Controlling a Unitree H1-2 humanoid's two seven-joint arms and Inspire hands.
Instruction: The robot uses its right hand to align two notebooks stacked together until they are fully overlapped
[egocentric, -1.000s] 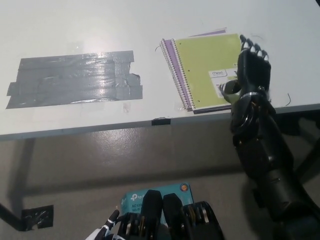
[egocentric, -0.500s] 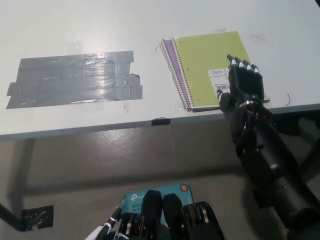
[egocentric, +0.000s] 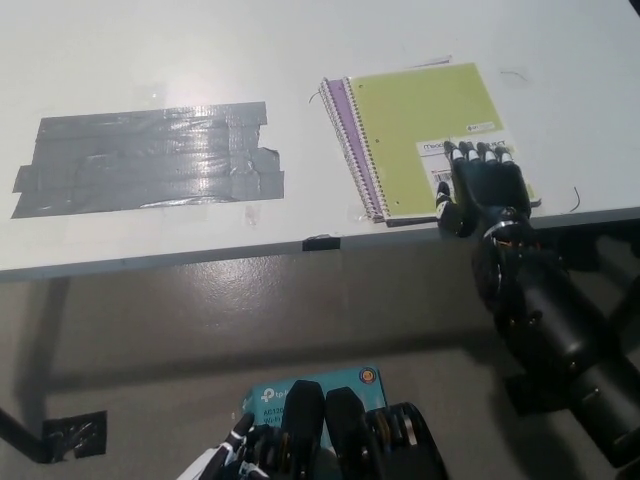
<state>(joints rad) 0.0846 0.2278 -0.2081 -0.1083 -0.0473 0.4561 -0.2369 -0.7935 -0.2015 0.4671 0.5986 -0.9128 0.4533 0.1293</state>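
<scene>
A lime-green spiral notebook (egocentric: 420, 125) lies on top of a purple one (egocentric: 340, 112) near the white table's front edge. Only a thin purple strip shows along the green one's left side, and a dark sliver at its near edge. My black right hand (egocentric: 482, 186) rests flat on the green cover's near right corner, fingers apart and pointing away, holding nothing. My left hand (egocentric: 222, 460) barely shows at the bottom edge, low and off the table; its fingers are too cut off to read.
A large patch of grey duct tape (egocentric: 150, 157) lies on the table's left half. A small black tab (egocentric: 321, 242) sits on the table's front edge (egocentric: 200, 255). Below, on the floor, lie a teal box (egocentric: 310, 385) and a dark tape patch (egocentric: 70, 432).
My right hand has come down at the green cover's near right corner. The purple strip at the far edge has almost vanished.
</scene>
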